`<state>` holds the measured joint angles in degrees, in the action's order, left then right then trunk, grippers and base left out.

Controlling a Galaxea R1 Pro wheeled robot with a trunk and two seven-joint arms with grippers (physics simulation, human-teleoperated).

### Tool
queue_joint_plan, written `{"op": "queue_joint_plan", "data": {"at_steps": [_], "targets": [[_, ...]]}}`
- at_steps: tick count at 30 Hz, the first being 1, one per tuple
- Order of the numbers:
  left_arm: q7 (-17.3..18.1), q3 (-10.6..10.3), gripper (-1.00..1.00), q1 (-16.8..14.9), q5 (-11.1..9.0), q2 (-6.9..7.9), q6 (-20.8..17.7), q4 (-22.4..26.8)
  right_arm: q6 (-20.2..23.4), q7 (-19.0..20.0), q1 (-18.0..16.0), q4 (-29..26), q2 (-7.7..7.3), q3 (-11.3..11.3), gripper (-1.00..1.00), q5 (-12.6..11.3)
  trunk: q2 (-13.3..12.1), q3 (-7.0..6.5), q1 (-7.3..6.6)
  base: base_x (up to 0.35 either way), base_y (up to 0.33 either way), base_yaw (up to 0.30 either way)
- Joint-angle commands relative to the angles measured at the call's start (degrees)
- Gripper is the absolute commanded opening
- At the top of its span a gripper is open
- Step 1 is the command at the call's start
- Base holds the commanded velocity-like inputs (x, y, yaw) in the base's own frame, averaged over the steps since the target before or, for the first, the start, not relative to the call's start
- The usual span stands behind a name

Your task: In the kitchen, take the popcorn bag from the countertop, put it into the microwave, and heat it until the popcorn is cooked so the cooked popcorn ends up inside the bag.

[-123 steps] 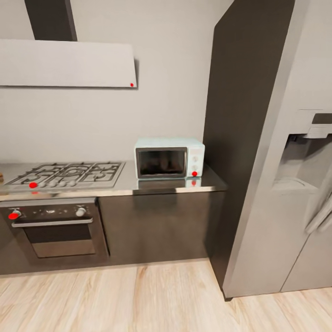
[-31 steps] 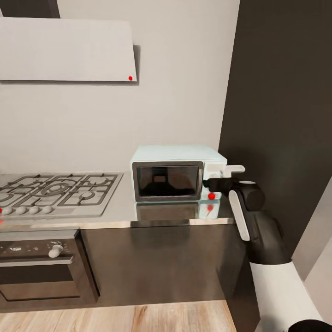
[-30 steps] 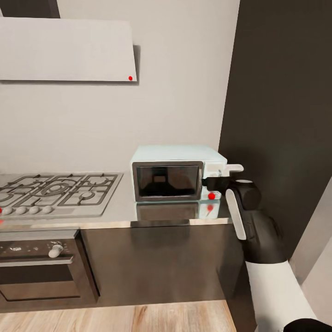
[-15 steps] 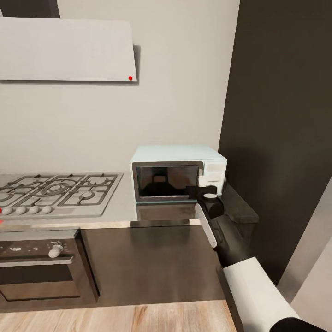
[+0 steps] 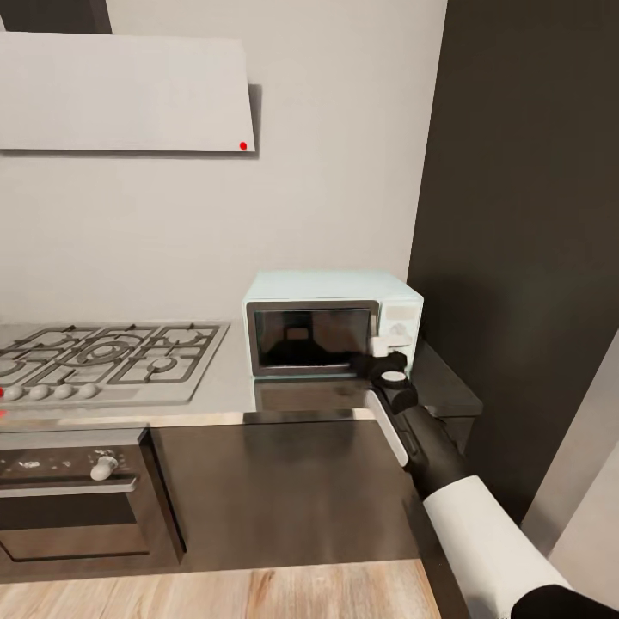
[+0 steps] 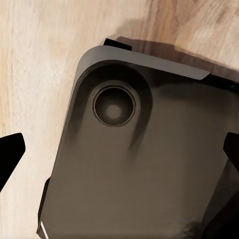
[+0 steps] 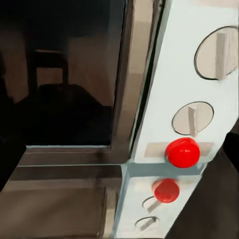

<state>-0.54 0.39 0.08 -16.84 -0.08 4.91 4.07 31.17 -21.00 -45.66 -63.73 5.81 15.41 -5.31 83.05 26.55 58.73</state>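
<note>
The mint-blue microwave (image 5: 331, 322) stands on the grey countertop (image 5: 223, 387), its dark glass door (image 5: 311, 337) closed. My right gripper (image 5: 380, 348) hovers close in front of the door's right edge, beside the knob panel (image 5: 398, 327). In the right wrist view the door glass (image 7: 64, 74), two knobs and the red dot (image 7: 182, 152) are very near, and a dark fingertip (image 7: 233, 144) sits far out at the edge, so the jaws stand open and empty. My left gripper (image 6: 119, 154) hangs open over the robot's dark base (image 6: 149, 174). The popcorn bag and popcorn are out of view.
A steel gas hob (image 5: 107, 352) lies left of the microwave, with a built-in oven (image 5: 77, 507) below and a flat range hood (image 5: 120, 94) above. The tall dark side of a fridge rises right of the microwave. Light wood floor (image 5: 215, 593) runs along the cabinets.
The view has drawn closer to the counter. My right arm swung left and down from the microwave's right side to the front of its door edge.
</note>
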Motion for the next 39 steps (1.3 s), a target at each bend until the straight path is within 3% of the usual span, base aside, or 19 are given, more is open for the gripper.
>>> {"op": "queue_joint_plan", "data": {"at_steps": [1, 10, 31, 36, 39], "targets": [[-0.1, 0.0, 1.0, 0.0, -0.2, -0.01, 0.1, 0.1, -0.4, -0.4, -0.1, 0.2, -0.22, 0.1, 1.0, -0.6, 0.0, 0.05, 0.0, 0.0, 0.0, 0.0], [-0.1, 0.1, 1.0, 0.0, -0.2, -0.01, 0.1, 0.1, -1.5, 1.8, -0.1, -0.2, -0.4, 0.1, 1.0, -0.6, 0.0, 0.05, 0.0, 0.0, 0.0, 0.0], [-0.1, 0.1, 1.0, 0.0, -0.2, -0.01, 0.1, 0.1, -3.5, 1.8, -0.1, 0.2, -1.21, -0.8, 1.0, -0.6, 0.0, 0.05, 0.0, 0.047, 0.0, 0.0], [-0.1, 0.1, 1.0, 0.0, -0.2, -0.01, 0.1, 0.1, -8.5, 1.8, -0.1, 0.4, -1.32, -1.1, 1.0, -0.6, 0.0, 0.05, 0.0, 0.0, 0.0, 0.0], [-0.1, 0.1, 1.0, 0.0, -0.2, -0.01, 0.1, 0.1, -9.0, 1.8, -0.1, 0.6, -1.33, -1.1, 1.0, -0.6, 0.0, 0.05, 0.0, 0.0, 0.0, 0.0]]}}
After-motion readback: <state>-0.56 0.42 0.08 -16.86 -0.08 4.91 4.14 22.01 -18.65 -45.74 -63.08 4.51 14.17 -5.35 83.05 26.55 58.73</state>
